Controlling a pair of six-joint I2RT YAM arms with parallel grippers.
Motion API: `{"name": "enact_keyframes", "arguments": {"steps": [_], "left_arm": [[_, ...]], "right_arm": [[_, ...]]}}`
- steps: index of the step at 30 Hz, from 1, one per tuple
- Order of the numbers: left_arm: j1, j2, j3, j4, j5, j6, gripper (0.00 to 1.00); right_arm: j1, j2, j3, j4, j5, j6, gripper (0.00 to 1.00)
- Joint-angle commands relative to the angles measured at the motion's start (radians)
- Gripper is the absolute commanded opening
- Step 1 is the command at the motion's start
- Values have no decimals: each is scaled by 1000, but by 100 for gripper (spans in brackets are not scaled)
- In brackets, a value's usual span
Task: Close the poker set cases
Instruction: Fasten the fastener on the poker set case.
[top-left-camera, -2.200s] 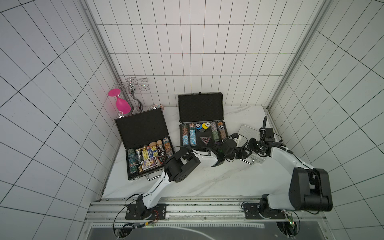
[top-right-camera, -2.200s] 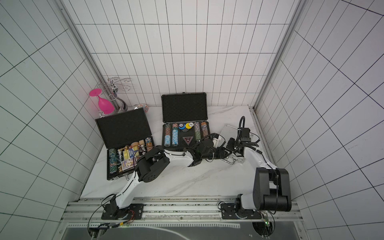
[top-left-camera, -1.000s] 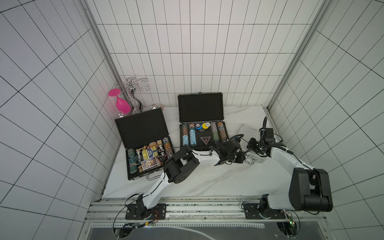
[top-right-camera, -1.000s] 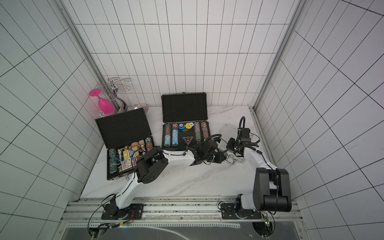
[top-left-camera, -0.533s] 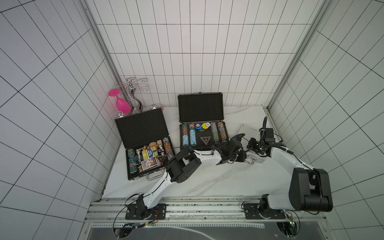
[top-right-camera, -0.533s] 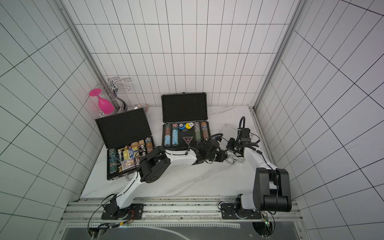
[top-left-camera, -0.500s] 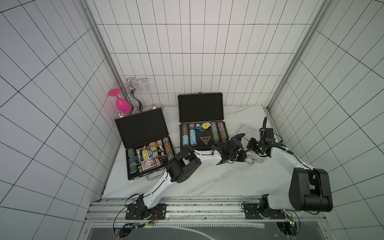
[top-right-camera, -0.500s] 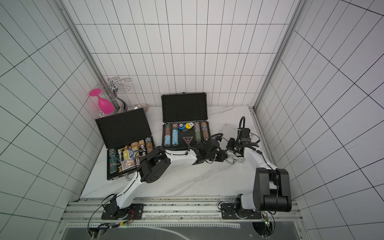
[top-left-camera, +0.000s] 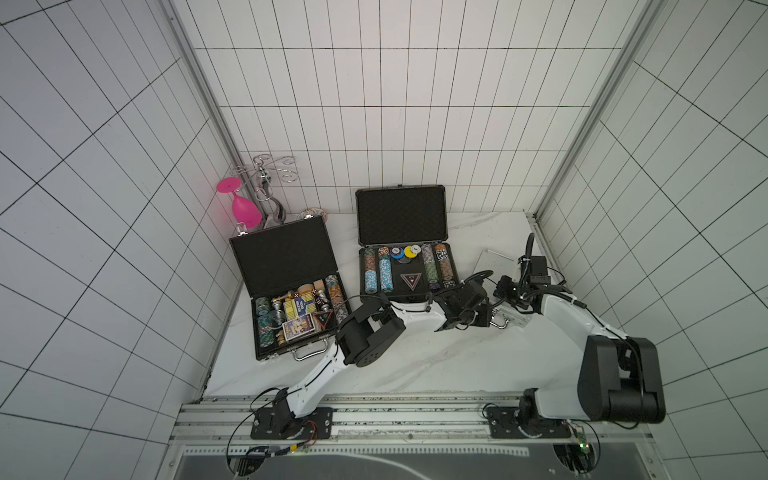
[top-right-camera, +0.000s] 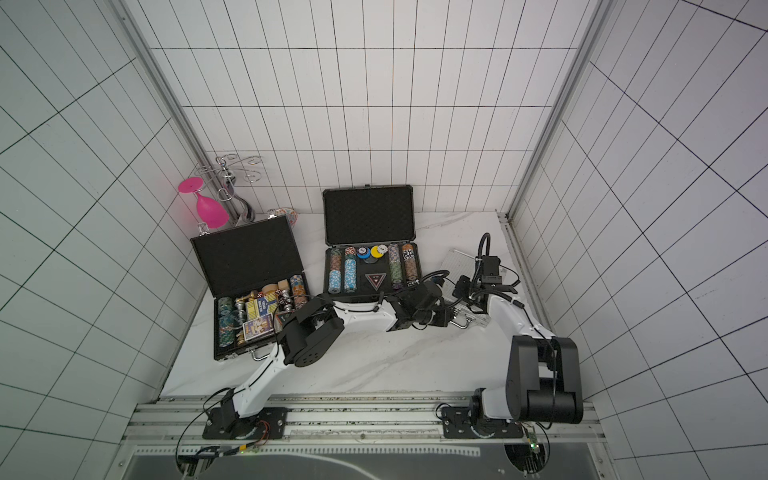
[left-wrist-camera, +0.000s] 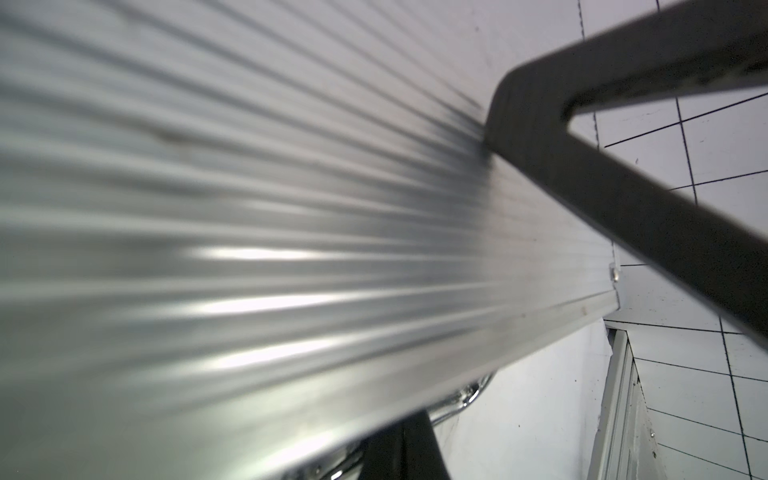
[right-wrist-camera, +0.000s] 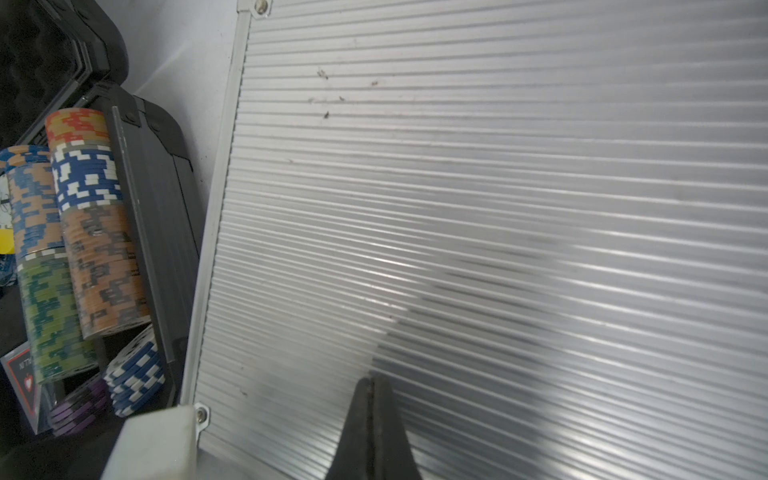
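Note:
The small silver case (top-left-camera: 493, 262) sits at the right with its ribbed lid (right-wrist-camera: 498, 166) down low; I cannot tell if it is fully seated. My right gripper (right-wrist-camera: 372, 384) is shut, its tips pressing on that lid. In the left wrist view the right gripper's fingers (left-wrist-camera: 582, 158) touch the ribbed lid (left-wrist-camera: 291, 208). My left gripper (left-wrist-camera: 401, 432) is shut and empty, at the case's front edge beside its chrome handle (left-wrist-camera: 465, 399). The dark grey case (top-left-camera: 401, 218) in the middle and the flat black case (top-left-camera: 286, 257) on the left stand open, showing chips and cards.
A pink glass (top-left-camera: 245, 208) and a chrome wire rack (top-left-camera: 266, 178) stand in the back left corner. The right wall rail (top-left-camera: 540, 245) runs close behind the silver case. The dark grey case's side (right-wrist-camera: 153, 174) lies right beside the silver one.
My left gripper has shifted slightly right along the silver case's front. The silver lid looks a little lower than two seconds ago. The right arm has hardly moved.

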Motion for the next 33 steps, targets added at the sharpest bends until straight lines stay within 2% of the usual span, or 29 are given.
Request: {"name": "enact_keyframes", "arguments": {"steps": [1, 9, 14, 18, 22, 33], "left_arm": [[-14, 42, 27, -45, -34, -3, 0], [-9, 73, 31, -56, -60, -23, 0], [-6, 110, 96, -170, -84, -25, 0], [-1, 43, -16, -63, -77, -47, 0], [5, -17, -44, -53, -98, -33, 12], [35, -179, -180, 22, -61, -45, 12]], "right_arm": [[5, 67, -67, -244, -30, -1, 0], [5, 64, -68, -240, -38, 2, 0], [6, 64, -67, -233, -50, 8, 0], [7, 65, -68, -229, -50, 9, 0], [8, 65, -70, -223, -51, 13, 0], [8, 63, -55, -225, -38, 12, 0]]}}
